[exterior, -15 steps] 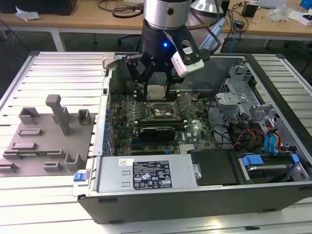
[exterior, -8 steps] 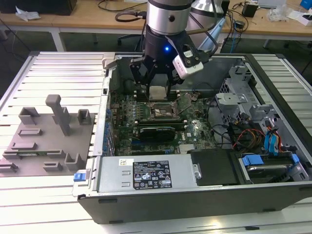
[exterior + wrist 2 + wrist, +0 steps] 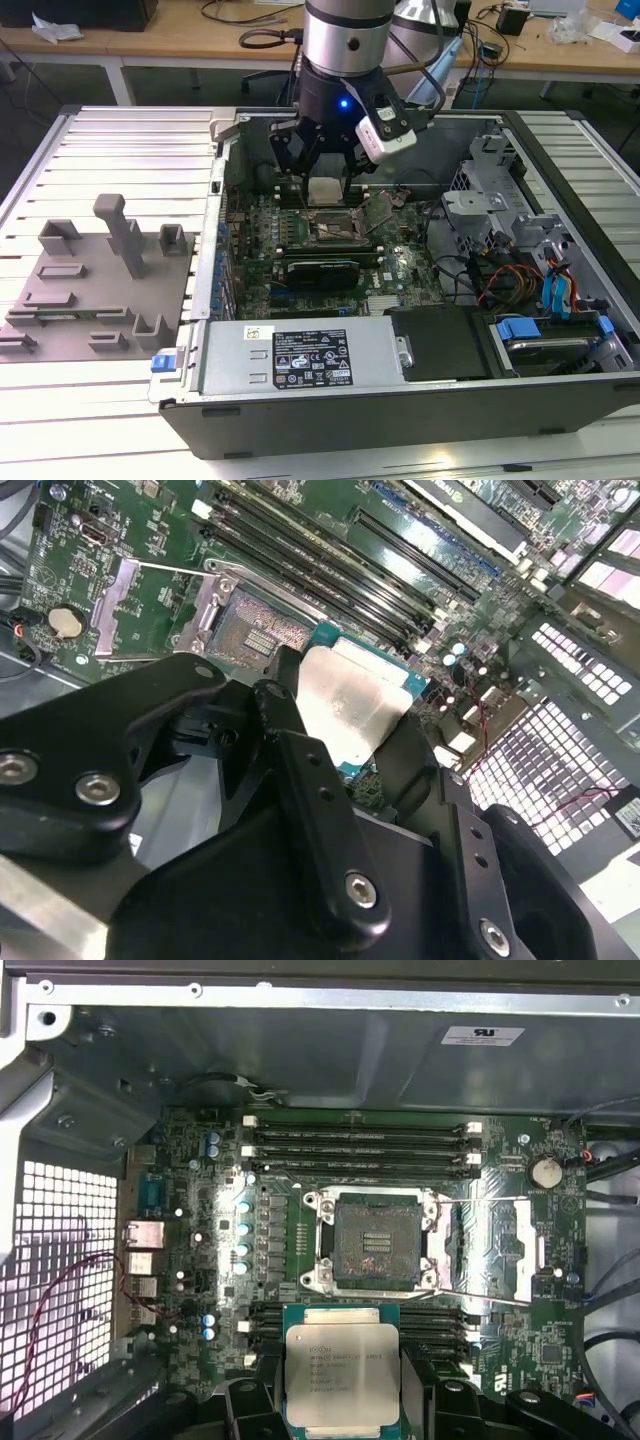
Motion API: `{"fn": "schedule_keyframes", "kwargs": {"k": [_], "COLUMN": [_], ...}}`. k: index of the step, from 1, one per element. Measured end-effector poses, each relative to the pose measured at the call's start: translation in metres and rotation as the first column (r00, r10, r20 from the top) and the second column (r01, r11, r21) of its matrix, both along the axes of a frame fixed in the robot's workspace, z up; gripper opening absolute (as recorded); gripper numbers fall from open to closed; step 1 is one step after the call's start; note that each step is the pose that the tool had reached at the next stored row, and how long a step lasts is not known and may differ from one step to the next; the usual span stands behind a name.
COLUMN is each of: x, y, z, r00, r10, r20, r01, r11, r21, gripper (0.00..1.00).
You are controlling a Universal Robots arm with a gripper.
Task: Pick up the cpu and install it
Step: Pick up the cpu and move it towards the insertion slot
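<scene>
Gripper (image 3: 326, 188) is closed on the cpu (image 3: 342, 1375), w/ one finger (image 3: 292, 742) on each of two opposite edges. Metal lid faces up and the chip sits about level. The span between the fingers is just the chip's width, and nothing else is in the grip.

Cpu is in the air near the socket (image 3: 375, 1240), clear of it and not seated. In the exterior view it hangs just past the socket's far edge. In both wrist views it sits beside the socket rather than square over it, though the camera angle may exaggerate that offset.

Socket is empty w/ its contact field exposed. Load plate (image 3: 500, 1250) is swung open and stands up at an angle right beside the socket. Grey tray (image 3: 60, 300) is well away from the socket, outside the case on the exterior view's left.

Handling, as judged:
- Light, thin and stiff, so it won't flex or sag in the grip.
- Lid is smooth metal and prob. slippery, so the green substrate edges are the better hold, as gripped now.
- Underside contacts and socket pins are the fragile bits. A tilt, scrape or drop there likely means damage.
- Little edge height to bite on, so the hold depends on even squeeze, not force. Too much could chip the substrate.
- Orientation marks or notches are too small to tell.
</scene>
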State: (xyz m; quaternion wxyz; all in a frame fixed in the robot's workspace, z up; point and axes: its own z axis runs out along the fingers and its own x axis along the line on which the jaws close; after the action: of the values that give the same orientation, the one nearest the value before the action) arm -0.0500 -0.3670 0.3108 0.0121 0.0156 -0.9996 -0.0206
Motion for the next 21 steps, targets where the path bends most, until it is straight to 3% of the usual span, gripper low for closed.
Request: {"fn": "schedule_keyframes", "kwargs": {"k": [2, 5, 11, 14, 21], "x": [0.0, 0.0, 0.0, 0.0006, 0.0012], "y": [0.0001, 0.0033, 0.0168, 0.0203, 0.0216], "z": [0.0, -0.0015, -0.0073, -0.0113, -0.015], "r00": [1.0, 1.0, 0.9999, 0.9998, 0.9998], "r10": [0.0, 0.001, 0.003, 0.003, 0.003], "r20": [0.0, 0.0073, 0.0148, 0.0173, 0.0201], "r01": [0.0, -0.001, -0.003, -0.003, -0.003], "r11": [1.0, 1.0, 1.0, 1.0, 1.0], "r21": [0.0, 0.0002, 0.0001, 0.0003, 0.0002], "gripper": [0.55, 0.55, 0.55, 0.55, 0.55]}}
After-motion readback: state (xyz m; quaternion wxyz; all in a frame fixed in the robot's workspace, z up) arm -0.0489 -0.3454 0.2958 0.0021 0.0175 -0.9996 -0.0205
